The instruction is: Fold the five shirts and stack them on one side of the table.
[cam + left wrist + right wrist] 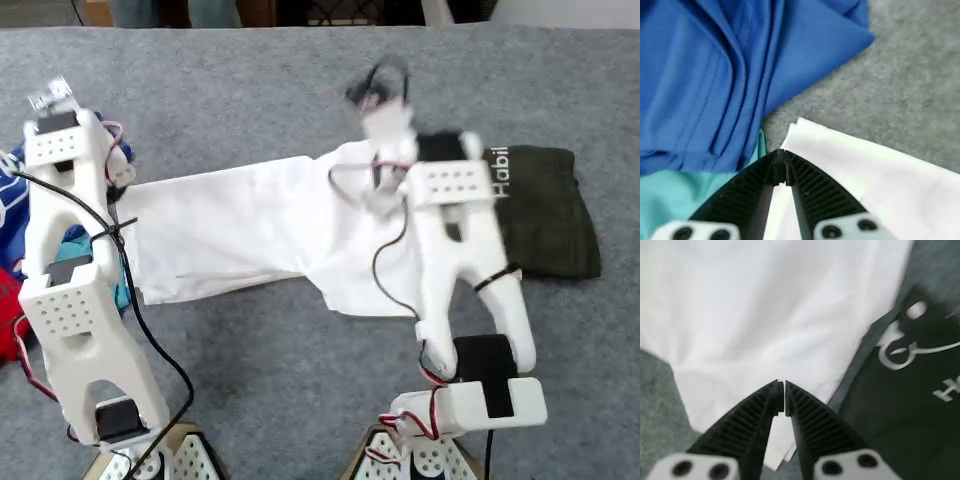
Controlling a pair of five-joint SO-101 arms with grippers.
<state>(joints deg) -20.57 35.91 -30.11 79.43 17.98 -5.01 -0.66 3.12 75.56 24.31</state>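
Blue shirt point(715, 75) lies by closed left gripper point(781, 172); right gripper point(781, 390) closed over white shirt point(765, 305).

We note a plain white shirt point(765, 305) ahead of the black, ribbed jaws of the right gripper point(781, 392), and beside them a dark green shirt point(910, 430) bearing white print. Beyond the equally black jaws of the left gripper point(781, 167) lie a plain blue shirt point(710, 75), a turquoise shirt point(670, 195) and the grey, speckled table cover point(910, 75).

The table point(280, 400) is covered in grey, carpet-like fabric (slightly mottled).
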